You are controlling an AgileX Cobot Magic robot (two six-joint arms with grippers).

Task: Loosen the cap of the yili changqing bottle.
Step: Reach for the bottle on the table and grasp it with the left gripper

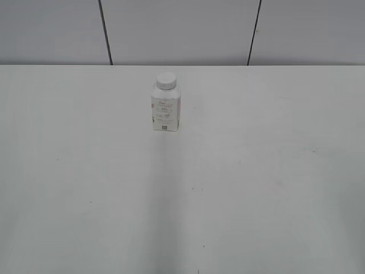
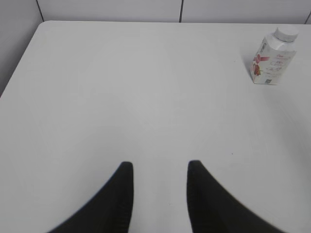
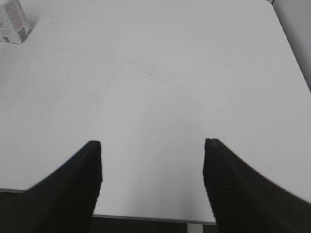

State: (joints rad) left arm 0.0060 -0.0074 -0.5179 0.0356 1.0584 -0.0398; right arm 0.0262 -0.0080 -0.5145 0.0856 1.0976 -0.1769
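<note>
In the exterior view the bottle (image 1: 166, 107) stood upright on the table (image 1: 256, 171) toward 12 o'clock, cap (image 1: 166, 80) on. In the left wrist view the left gripper (image 2: 157, 169) hung with jaws apart over bare table, the bottle at 2 o'clock. In the right wrist view the right gripper (image 3: 152, 146) gaped wider, the bottle at 10 o'clock, cut by the frame.

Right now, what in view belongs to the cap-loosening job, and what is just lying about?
Job:
- yili changqing bottle, upright on the table
- cap, on its neck
- left pincer, open, empty
- right pincer, open, empty

Lying about:
- nothing; only the bare white table
</note>
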